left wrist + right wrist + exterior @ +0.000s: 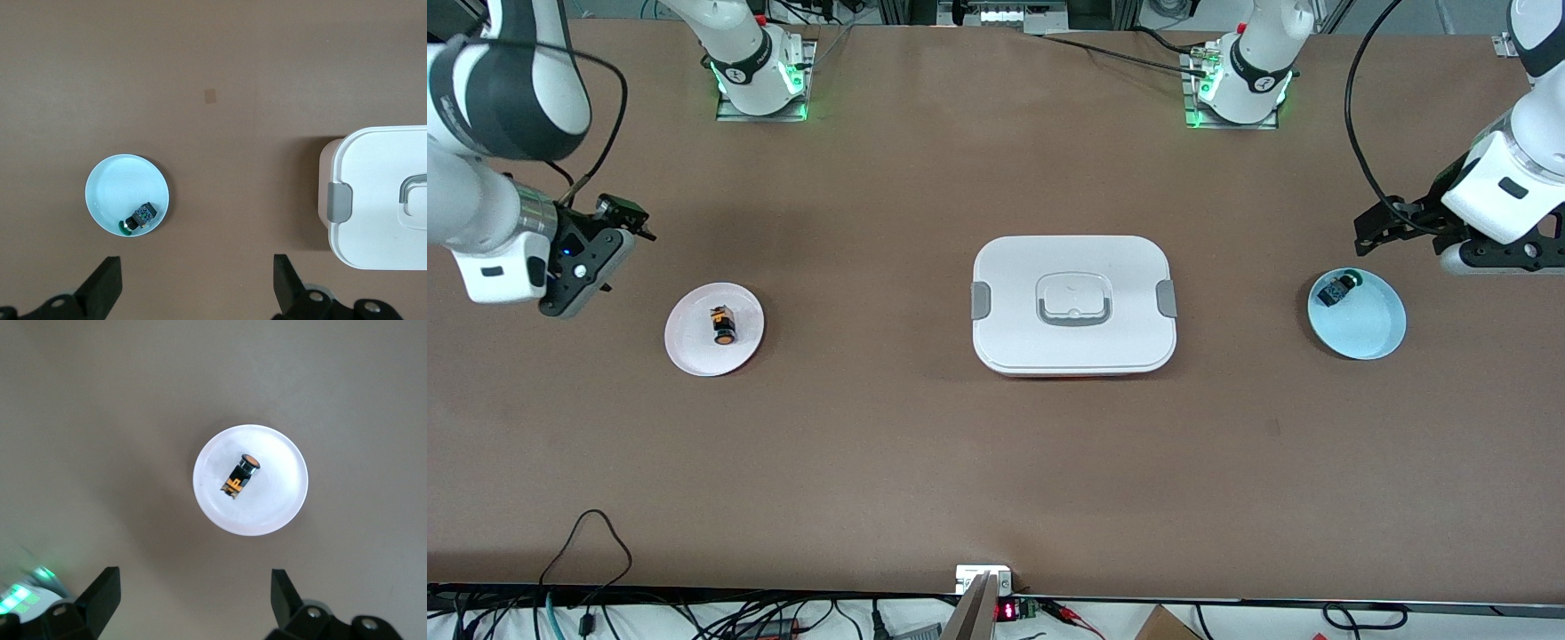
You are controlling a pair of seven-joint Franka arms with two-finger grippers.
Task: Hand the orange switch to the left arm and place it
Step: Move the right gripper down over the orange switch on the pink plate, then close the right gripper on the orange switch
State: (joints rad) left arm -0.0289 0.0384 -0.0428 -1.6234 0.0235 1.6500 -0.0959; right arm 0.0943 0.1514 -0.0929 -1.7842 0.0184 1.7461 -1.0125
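orange switch point(723, 326): small black cylinder, orange cap, lying on its side on white plate point(694, 351) toward right arm's end of desk point(871, 462). box point(1073, 304) mid-desk. right gripper point(193, 603) and left gripper point(197, 287) both released, holding nothing.

Count on the surface point(871, 462), all kinds:
- box point(1073, 304): 1, white, two grey side clips
- round plates: 2, namely one white plate point(694, 351) and one pale blue plate point(1369, 329)
- switches: 2, one per plate: the orange switch point(723, 326) on the white plate, a dark blue-green switch point(1339, 289) on the pale blue plate
- arms: 2; grippers: 2, the left gripper point(197, 287) and the right gripper point(195, 603), each with two jaws set wide apart
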